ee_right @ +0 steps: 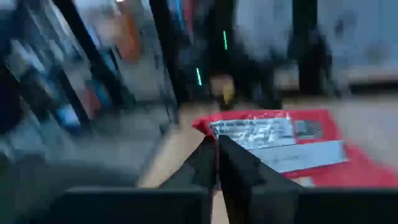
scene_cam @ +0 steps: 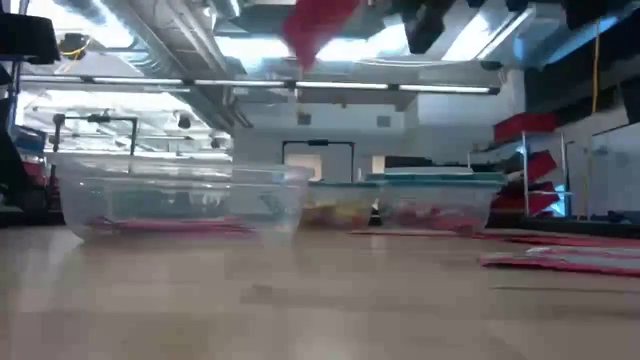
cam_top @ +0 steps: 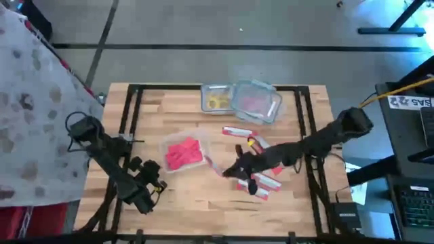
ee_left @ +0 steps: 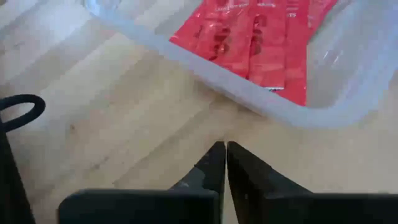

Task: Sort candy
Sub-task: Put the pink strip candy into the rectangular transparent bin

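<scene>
Wooden bench (cam_top: 203, 196) under both arms. My right fingers (ee_right: 216, 163) are pinched shut on a red candy packet (ee_right: 273, 140); its silver label carries print I can't read. More red packets (cam_top: 261, 181) lie just beside them, others fill the clear tub (ee_left: 348, 93) ahead of my left fingers (ee_left: 225, 163), which are closed on nothing, hovering over bare wood.

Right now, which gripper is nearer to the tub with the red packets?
Left. The left gripper hovers shut over the table just in front of the tub wall. The right gripper is off to its other side, holding a red packet.
</scene>
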You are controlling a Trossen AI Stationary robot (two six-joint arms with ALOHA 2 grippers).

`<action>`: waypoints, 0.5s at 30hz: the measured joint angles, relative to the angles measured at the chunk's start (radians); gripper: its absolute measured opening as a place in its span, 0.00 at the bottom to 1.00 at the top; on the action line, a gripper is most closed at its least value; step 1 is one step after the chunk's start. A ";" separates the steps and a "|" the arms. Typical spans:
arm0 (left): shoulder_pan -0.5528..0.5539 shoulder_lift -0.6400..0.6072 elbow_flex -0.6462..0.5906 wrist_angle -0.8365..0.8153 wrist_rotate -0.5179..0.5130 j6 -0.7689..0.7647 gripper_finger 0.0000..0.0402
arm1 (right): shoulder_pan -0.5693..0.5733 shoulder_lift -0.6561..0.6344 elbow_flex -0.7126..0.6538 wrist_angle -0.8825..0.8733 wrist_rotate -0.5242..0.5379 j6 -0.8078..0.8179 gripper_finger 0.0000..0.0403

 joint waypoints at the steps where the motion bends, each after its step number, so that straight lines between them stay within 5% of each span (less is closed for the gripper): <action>1: 0.000 0.000 0.000 0.000 -0.002 0.000 0.00 | -0.016 0.006 -0.003 0.041 -0.009 0.008 0.00; 8: 0.001 0.000 0.000 -0.006 -0.006 0.000 0.00 | -0.134 0.109 0.096 0.092 -0.129 0.068 0.00; 15: 0.002 0.000 0.000 -0.006 -0.009 0.001 0.00 | -0.247 0.362 0.372 -0.020 -0.295 0.268 0.00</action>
